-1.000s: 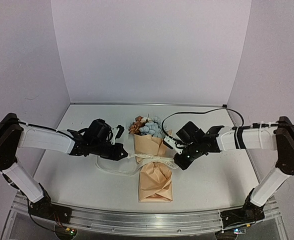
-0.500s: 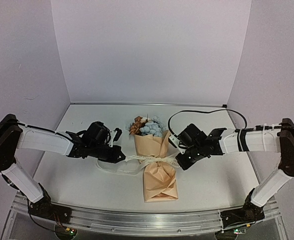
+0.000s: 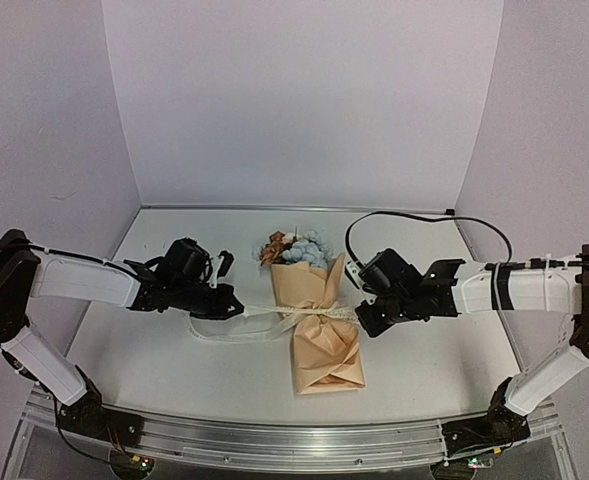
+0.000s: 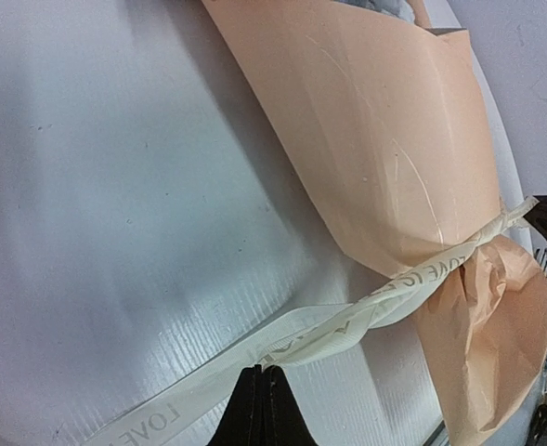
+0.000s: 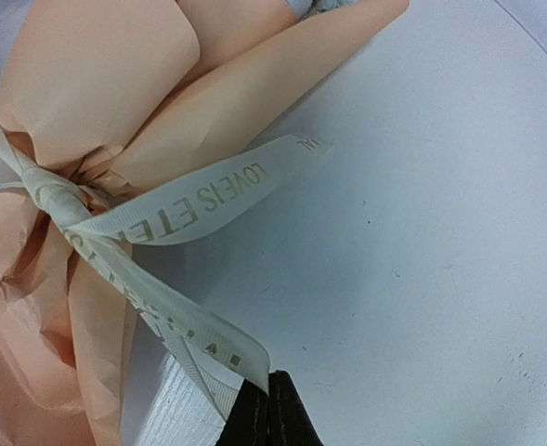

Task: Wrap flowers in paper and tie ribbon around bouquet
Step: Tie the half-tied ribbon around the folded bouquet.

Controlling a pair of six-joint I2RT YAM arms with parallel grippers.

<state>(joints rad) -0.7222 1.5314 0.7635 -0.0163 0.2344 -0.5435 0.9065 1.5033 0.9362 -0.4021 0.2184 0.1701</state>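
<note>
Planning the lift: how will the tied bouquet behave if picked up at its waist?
Probably light: the bouquet is just paper around small flowers. Its creased paper would likely crumple under a firm pinch. The ribbon twists softly; its ends would likely trail.

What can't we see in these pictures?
Stems of the flowers: top view, the paper wraps over them, so only the heads show.
Words on the ribbon: top view, too small to read.
The left tool and the right tool: wrist views, the bottom edge cuts off all but the shut tips pinching the ribbon.
The ribbon under the bundle: every view, the paper lies over it.
</note>
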